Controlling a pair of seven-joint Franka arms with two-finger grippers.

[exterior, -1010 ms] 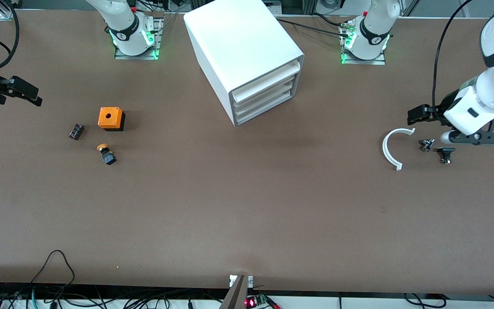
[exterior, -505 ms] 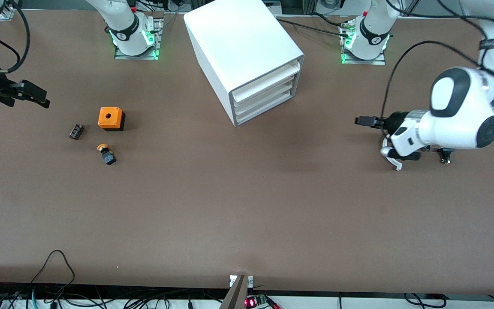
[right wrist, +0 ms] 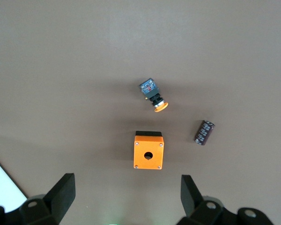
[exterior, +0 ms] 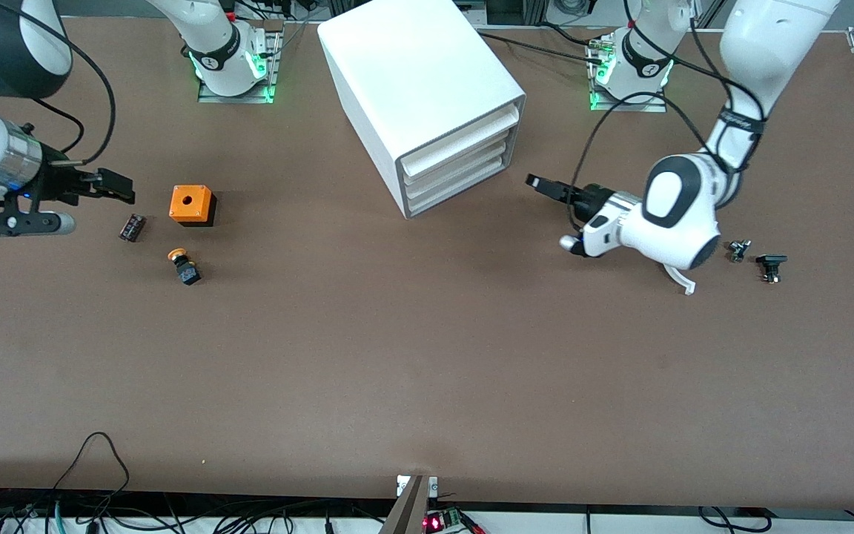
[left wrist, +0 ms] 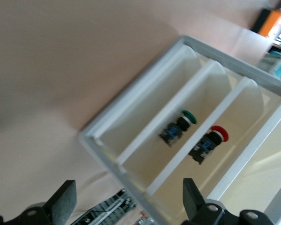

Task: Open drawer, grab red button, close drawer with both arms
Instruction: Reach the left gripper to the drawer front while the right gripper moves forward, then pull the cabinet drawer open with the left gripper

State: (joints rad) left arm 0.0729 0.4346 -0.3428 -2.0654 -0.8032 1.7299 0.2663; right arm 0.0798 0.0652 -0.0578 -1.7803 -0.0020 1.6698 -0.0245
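The white cabinet [exterior: 427,96] stands at the back middle of the table, and its three drawers [exterior: 460,175] are all shut. My left gripper [exterior: 542,184] is open in the air in front of the drawers, a short gap away. In the left wrist view the open fingers [left wrist: 63,204] frame the cabinet front, where the red-capped button [left wrist: 208,144] lies inside a drawer beside a green-capped one [left wrist: 178,129]; I cannot tell which drawer holds it. My right gripper [exterior: 116,184] is open and empty, over the table next to the orange box [exterior: 192,205].
An orange-capped button [exterior: 184,265] and a dark cylinder [exterior: 131,227] lie by the orange box; all three show in the right wrist view, the box [right wrist: 149,153] midway. A white curved piece [exterior: 683,280] lies under the left arm, and two small black parts [exterior: 770,265] lie beside the arm.
The left arm has swung from its end of the table toward the cabinet's front. The right gripper has moved toward the orange box. Both stay open.
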